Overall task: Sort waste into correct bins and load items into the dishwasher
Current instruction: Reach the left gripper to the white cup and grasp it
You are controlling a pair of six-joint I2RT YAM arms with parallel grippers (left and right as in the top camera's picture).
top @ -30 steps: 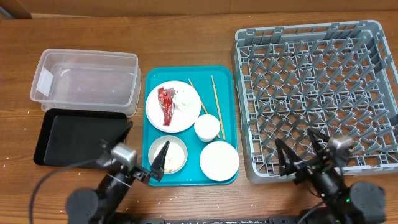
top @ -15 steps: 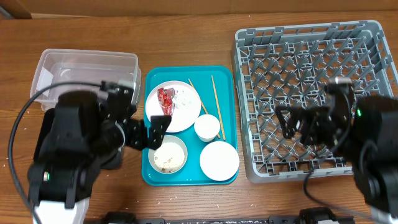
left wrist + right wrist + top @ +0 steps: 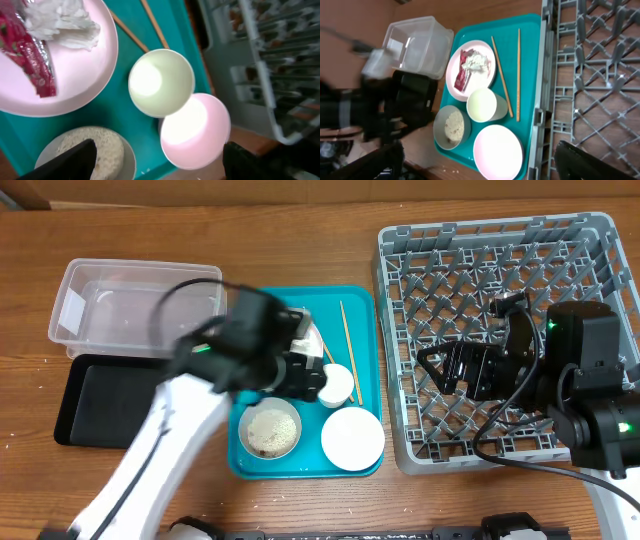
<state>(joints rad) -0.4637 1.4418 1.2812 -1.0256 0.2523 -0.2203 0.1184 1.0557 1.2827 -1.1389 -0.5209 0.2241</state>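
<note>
The teal tray [image 3: 362, 305] holds a pale-pink plate [image 3: 75, 70] with the red-and-silver wrapper [image 3: 31, 62] and a white crumpled clump [image 3: 65, 22]. It also holds a white cup [image 3: 335, 385], a bowl of rice [image 3: 268, 430], an empty white bowl [image 3: 352, 438] and two chopsticks [image 3: 347, 340]. My left gripper [image 3: 303, 375] hovers open and empty over the tray, and the arm hides most of the plate from above. My right gripper [image 3: 445, 370] is open and empty above the left part of the grey dish rack [image 3: 560, 260].
The clear tub [image 3: 135, 310] stands at the back left, with the black tray [image 3: 100, 405] in front of it. The rack fills the right half of the table. The left arm's cable loops over the tub.
My left arm has swung right, from the tray's left edge to over the plate and cup. My right gripper has shifted a little left over the rack.
</note>
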